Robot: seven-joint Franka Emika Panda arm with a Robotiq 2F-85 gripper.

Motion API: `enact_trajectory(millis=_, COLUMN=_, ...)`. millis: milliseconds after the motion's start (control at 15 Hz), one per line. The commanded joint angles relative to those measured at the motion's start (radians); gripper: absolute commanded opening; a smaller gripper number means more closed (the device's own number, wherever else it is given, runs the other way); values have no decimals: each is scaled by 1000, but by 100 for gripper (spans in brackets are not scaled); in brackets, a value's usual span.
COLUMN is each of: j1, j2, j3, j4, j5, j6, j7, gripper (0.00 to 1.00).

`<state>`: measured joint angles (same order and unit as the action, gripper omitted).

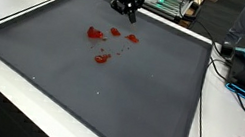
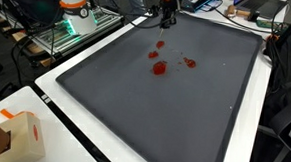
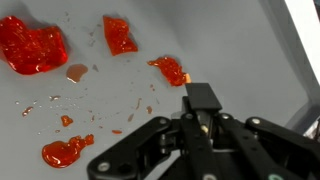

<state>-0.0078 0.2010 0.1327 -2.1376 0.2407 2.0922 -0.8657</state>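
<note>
Mat (image 1: pixel 137 102) dark grey, on white table (image 1: pixel 7 3) | red scraps (image 1: pixel 96 33) strewn | my gripper (image 1: pixel 126 18) pressed together above them.

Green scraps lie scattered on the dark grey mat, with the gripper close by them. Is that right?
Not quite: the scraps are red, not green. The wrist view shows this most clearly, and both exterior views agree. The rest stands: they lie scattered on the dark grey mat, with the gripper close by them.

Glossy, wet-looking red pieces (image 3: pixel 32 45) on a matt grey mat (image 1: pixel 107 96).
</note>
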Motion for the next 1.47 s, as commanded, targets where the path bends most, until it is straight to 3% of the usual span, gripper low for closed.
enact_trajectory(millis=0, j1=-4, j2=-14, j3=2, j4=-51, j5=58, j6=37, j7=-71, gripper=3)
enact_trajectory(millis=533, j1=6, j2=-8, j3=1, j4=-102, j5=62, j6=171, j7=-80, gripper=3)
enact_trajectory(millis=1400, j1=18, j2=11, j3=6, j4=-137, j5=44, j6=242, j7=-66, gripper=3)
